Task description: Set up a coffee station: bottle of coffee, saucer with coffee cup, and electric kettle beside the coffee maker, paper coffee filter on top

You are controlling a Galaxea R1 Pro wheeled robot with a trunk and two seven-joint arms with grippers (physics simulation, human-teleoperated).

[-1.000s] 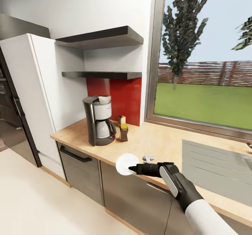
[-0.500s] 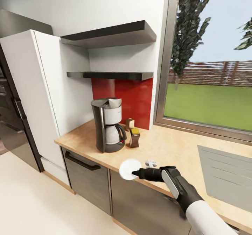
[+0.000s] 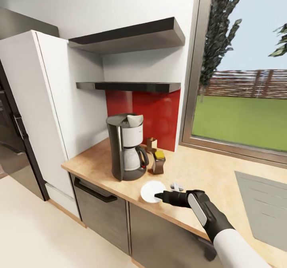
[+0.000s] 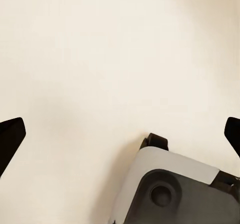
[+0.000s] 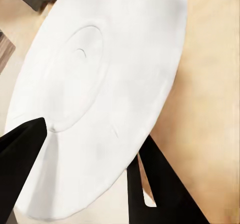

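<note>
**Saucer held at the front edge of the countertop**

The right gripper (image 3: 158, 196) was clamped on the rim of the white saucer (image 3: 152, 191), one finger above the plate and one below; the right wrist view showed the same thing close up, the dark fingers (image 5: 22, 144) on either side of the saucer (image 5: 95, 94) with its round well facing the camera. The saucer lay nearly flat, its face turned up, over the front edge of the wooden countertop (image 3: 199, 172); I could not tell whether it touched the wood. The arm reached in from the right, pointing left along the countertop edge.

The coffee maker (image 3: 126, 146) stood upright behind and to the left of the saucer, near it but apart, its carafe handle turned to the right; the bottle of coffee (image 3: 158, 162) with its yellow lid stood just beside it, upright. A small white and grey thing (image 3: 176, 186) lay just behind the gripper; too small to make out.

The left gripper (image 4: 120, 134) hung wide open over pale floor (image 4: 100, 49).
</note>
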